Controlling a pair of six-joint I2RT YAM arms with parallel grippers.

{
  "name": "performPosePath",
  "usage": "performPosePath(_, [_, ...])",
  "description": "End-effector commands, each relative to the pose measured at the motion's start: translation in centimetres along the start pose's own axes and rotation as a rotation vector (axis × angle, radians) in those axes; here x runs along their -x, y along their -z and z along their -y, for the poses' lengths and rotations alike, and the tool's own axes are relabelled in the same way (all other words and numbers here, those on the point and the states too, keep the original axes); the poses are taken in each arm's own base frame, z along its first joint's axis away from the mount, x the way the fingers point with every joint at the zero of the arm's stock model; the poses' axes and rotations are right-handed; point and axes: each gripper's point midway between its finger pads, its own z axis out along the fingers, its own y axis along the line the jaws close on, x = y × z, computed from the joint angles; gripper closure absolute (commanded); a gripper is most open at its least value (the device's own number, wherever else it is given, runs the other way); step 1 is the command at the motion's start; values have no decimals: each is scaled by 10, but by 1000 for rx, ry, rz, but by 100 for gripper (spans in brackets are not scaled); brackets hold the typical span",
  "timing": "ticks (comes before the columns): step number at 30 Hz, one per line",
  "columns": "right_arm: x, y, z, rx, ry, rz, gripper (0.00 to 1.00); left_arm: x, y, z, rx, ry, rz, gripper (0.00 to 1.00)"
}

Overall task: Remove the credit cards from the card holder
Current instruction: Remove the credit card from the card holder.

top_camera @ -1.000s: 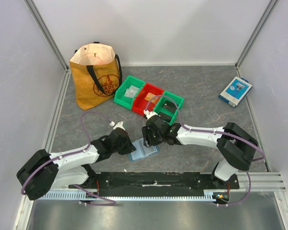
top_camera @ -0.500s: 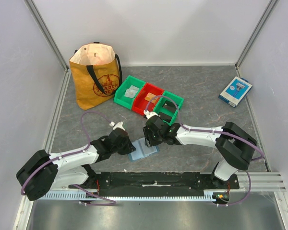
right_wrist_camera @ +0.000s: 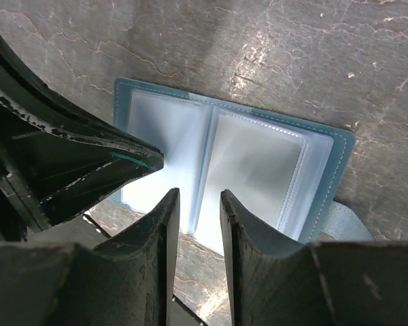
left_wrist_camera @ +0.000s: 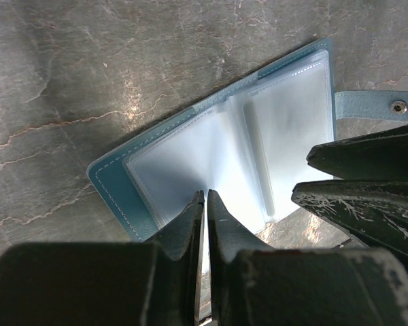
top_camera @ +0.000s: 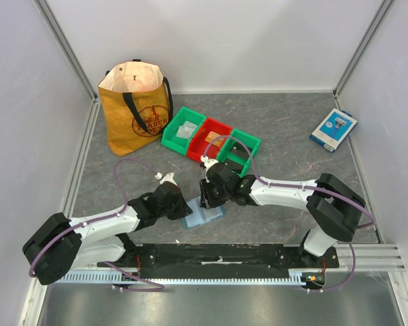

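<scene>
Barely anything shifts: the left gripper (left_wrist_camera: 205, 198) stays pinched together at the near edge of the card holder (left_wrist_camera: 258, 129), which lies spread flat beneath both. Opposite, the right gripper (right_wrist_camera: 198, 197), slightly parted and empty, has edged closer. The sleeves show no credit cards, so emptying looks nearly done.

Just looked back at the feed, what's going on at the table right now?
Both arms are working on the card holder, which lies open and flat on the table between them. The left gripper is closed at the near edge of its clear sleeves, apparently pinching one. The right gripper hovers slightly open just above the sleeves, holding nothing. Whether cards remain inside the sleeves is hard to tell.
</scene>
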Motion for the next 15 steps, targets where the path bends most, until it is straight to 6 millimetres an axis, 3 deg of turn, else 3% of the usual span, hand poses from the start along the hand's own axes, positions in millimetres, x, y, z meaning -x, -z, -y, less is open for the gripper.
performPosePath(1, [33,16,-15,17,-7,114,61,-11,1,-11,30,6,-32,89])
performPosePath(5, [32,17,12,-127,7,122,55,-11,1,-11,29,4,-30,89])
performPosePath(15, [26,8,22,-183,27,100,53,-11,1,-11,29,4,-30,89])
